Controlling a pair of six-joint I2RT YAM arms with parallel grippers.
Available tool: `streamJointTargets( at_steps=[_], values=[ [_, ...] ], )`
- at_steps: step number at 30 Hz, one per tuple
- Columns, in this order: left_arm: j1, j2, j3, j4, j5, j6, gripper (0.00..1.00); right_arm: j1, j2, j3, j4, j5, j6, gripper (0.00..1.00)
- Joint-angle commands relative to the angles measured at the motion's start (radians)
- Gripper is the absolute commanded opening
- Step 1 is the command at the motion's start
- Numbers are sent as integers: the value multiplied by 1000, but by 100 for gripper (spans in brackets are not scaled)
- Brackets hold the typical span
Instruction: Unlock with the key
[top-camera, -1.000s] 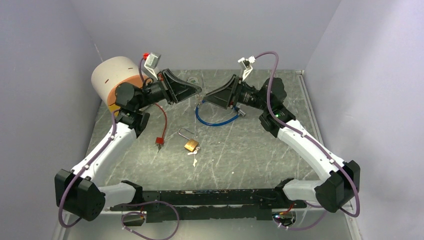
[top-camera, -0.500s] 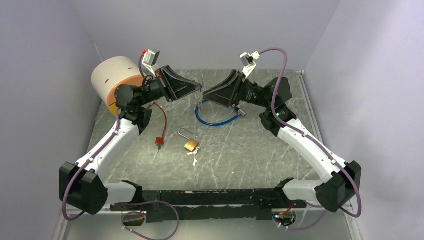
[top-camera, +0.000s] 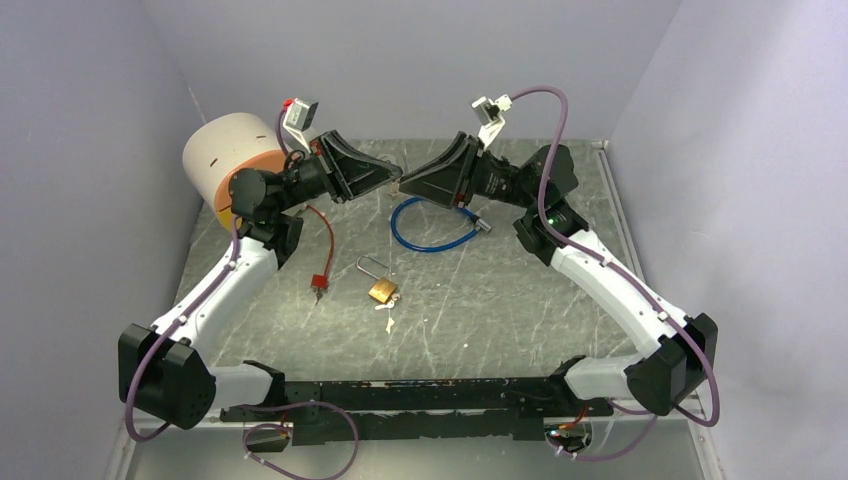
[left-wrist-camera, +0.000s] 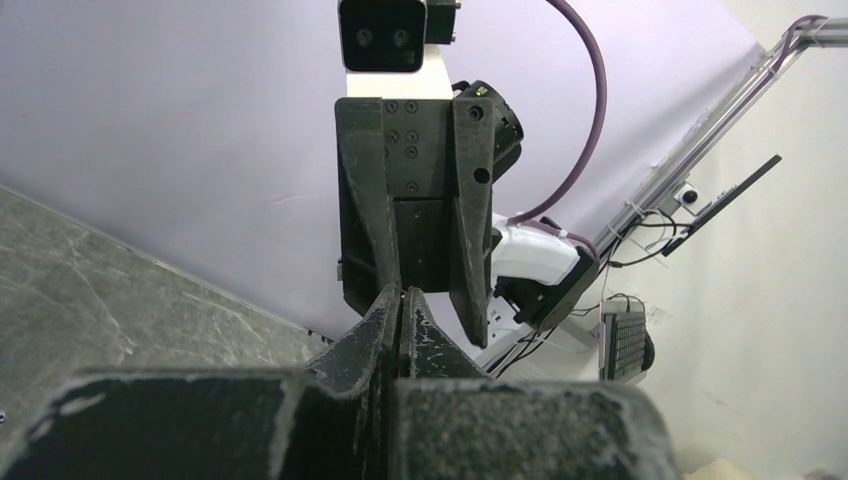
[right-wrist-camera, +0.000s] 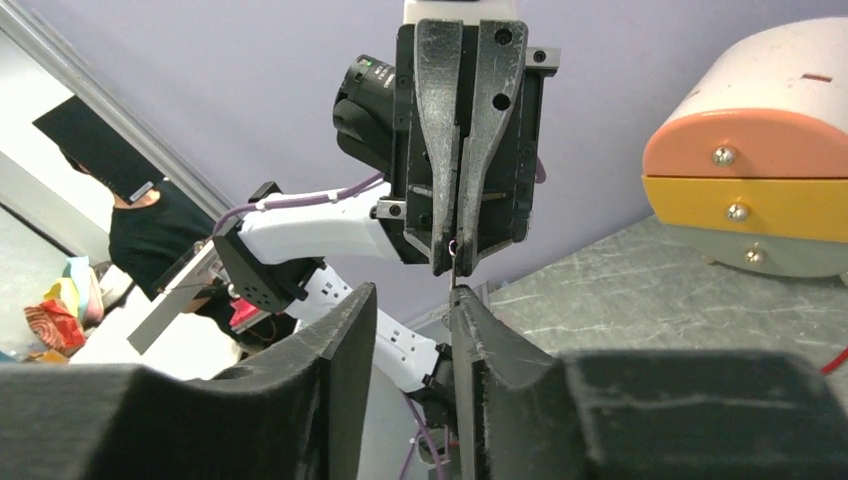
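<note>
Padlock (top-camera: 381, 290) x1, blue cable (top-camera: 430, 247) x1 nearby.

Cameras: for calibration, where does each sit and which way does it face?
Top external: above and behind left arm and right arm, looking down on table, padlock.
Left wrist: along the shut left gripper at the right gripper.
Right wrist: past its parted fingers at left gripper, drum.
Shared: each wrist sees the other gripper.

On the grey marbled table (top-camera: 520, 300) lie a brass padlock (top-camera: 381, 291) with a key (top-camera: 388, 321) at centre, a blue cable loop (top-camera: 430, 248) beyond, and a red cable (top-camera: 330, 235) and drum (top-camera: 225, 155) to the left.
</note>
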Motion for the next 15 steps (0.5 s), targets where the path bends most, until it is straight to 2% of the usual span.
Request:
streamJointTargets(
  at_steps=[1,3,6,12,15],
  values=[
    [-4,-26,7,19,-24,15,3,15,-9,21,-31,24,-45,41],
    [-4,-31,2,12,-32,21,3,15,-21,9,-45,54,-55,45],
    [-4,-38,-1,4,-43,26,3,16,-34,-1,-77,95,-74,44],
    [-4,-45,-6,9,-49,21,3,18,-27,-1,-60,84,-68,28],
    [-4,-49,-11,12,-53,21,2,20,-19,7,-59,80,-70,26]
  ],
)
